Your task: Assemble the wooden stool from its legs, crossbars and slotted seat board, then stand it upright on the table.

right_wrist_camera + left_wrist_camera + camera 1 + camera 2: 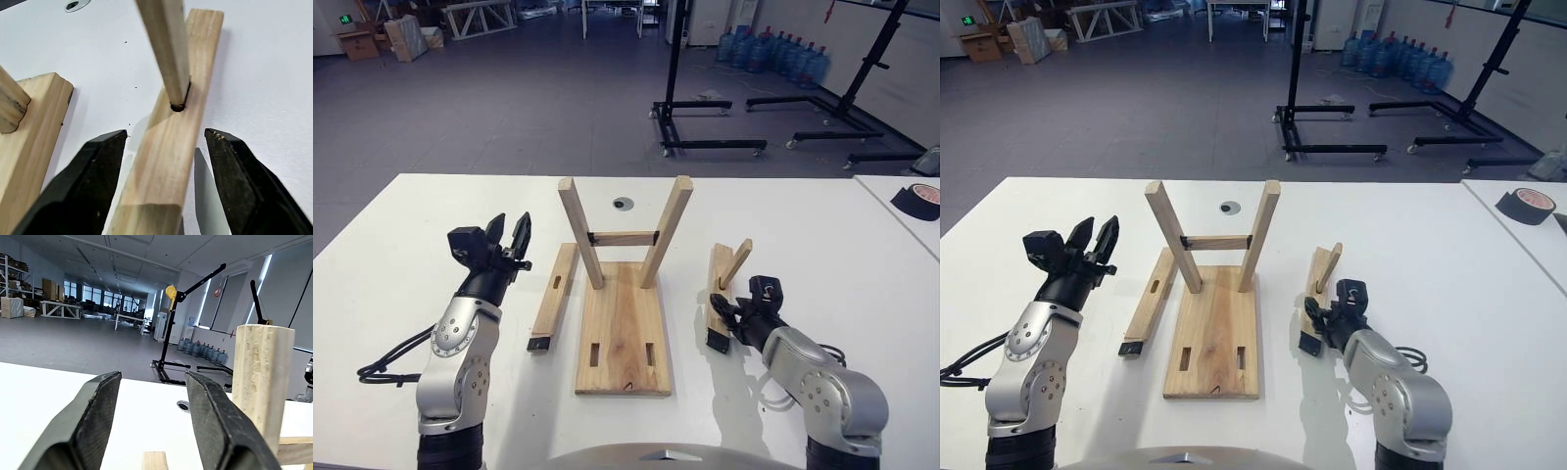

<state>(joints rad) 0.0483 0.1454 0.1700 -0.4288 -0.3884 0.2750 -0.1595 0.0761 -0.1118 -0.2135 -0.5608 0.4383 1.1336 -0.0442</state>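
Two legs stand up from the far end of the seat board, which lies flat on the white counter; a crossbar joins them. A loose leg lies just left of the board. The left fingers hover beside it, spread apart and holding nothing. The right fingers are partly open, straddling the near end of another leg right of the board, with a second crossbar tilting up from its slot.

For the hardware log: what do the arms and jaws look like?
Left arm and right arm: rounded silver-grey shells with black wrist sections. Each ends in two black, wedge-shaped jaws, matte and finely textured inside. A black cable loops off the left arm.
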